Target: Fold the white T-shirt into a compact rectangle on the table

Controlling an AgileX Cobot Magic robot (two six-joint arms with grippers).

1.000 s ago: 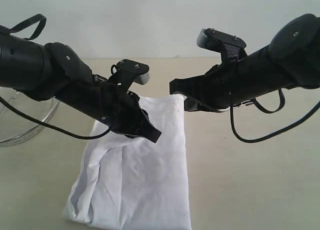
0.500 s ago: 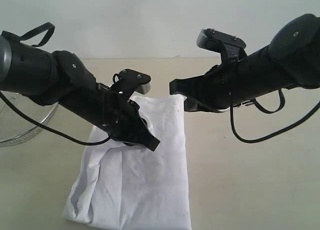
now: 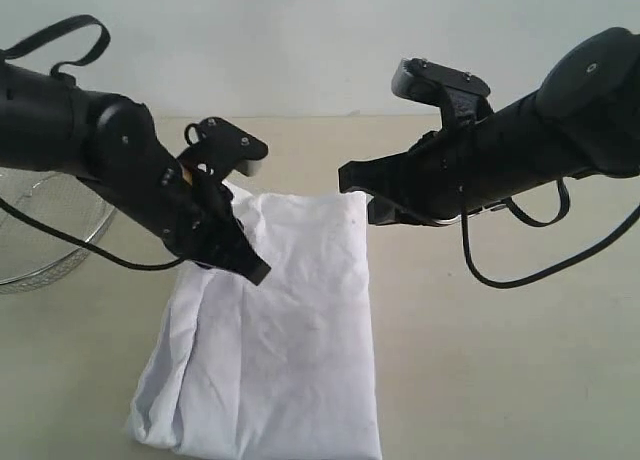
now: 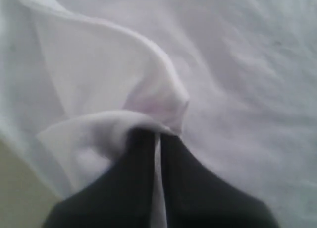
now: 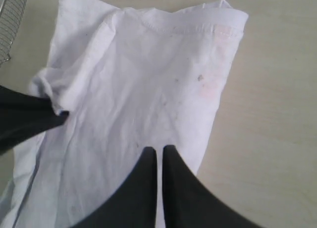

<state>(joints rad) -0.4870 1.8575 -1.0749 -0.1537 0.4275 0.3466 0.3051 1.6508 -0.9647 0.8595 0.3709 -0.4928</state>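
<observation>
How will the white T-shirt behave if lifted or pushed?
Probably floppy: the white cotton T-shirt bunches into a peak where the left gripper pinches it. Likely light: one small pinch raises that fold. Pushed, it would probably wrinkle; creases already show.

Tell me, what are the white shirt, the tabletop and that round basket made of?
The white T-shirt looks like soft matte cloth, likely cotton: it creases and bunches where the left gripper pinches it. The table seems a smooth matte beige board, perhaps laminate. The basket looks like shiny metal wire mesh, see-through.
</observation>
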